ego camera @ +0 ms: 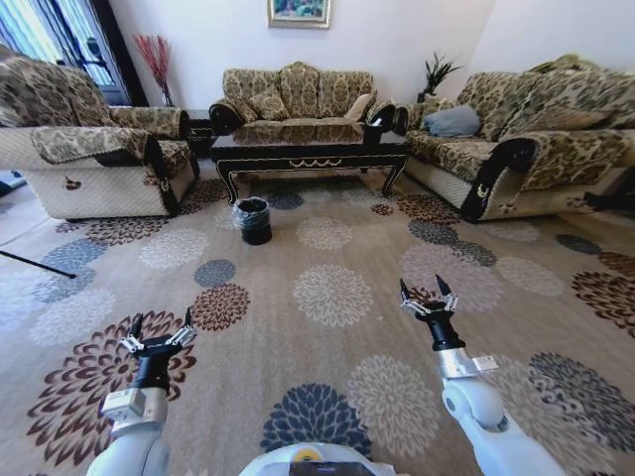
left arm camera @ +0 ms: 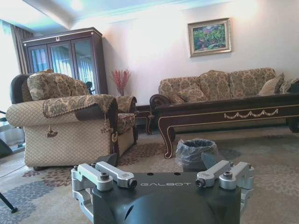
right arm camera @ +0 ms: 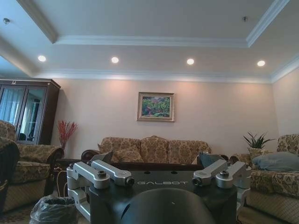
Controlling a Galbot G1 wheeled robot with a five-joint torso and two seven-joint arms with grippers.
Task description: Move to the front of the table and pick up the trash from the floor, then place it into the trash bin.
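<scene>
Living room seen from the robot's head, with both arms raised low in front over a flower-patterned carpet (ego camera: 327, 297). The left gripper (ego camera: 159, 332) hangs above the carpet at the near left, its fingers spread apart and holding nothing; the right gripper (ego camera: 427, 297) hangs at the near right, a little farther forward, likewise spread and empty. The table (ego camera: 308, 149), dark and glossy with a gold scroll along its front apron, stands well ahead in the middle of the room, in front of the far sofa (ego camera: 298, 94). The trash bin (ego camera: 253, 220), a small black bucket with a thin bag liner at its rim, stands on the carpet just beside the table's front left leg, nearer the robot than the table. An armchair (ego camera: 94, 159) flanks the table on the left and a long sofa (ego camera: 516, 144) on the right. In the left wrist view the trash bin (left arm camera: 196, 151) appears beyond the open fingers, next to the table (left arm camera: 224, 114). No litter can be made out on the carpet from here.
</scene>
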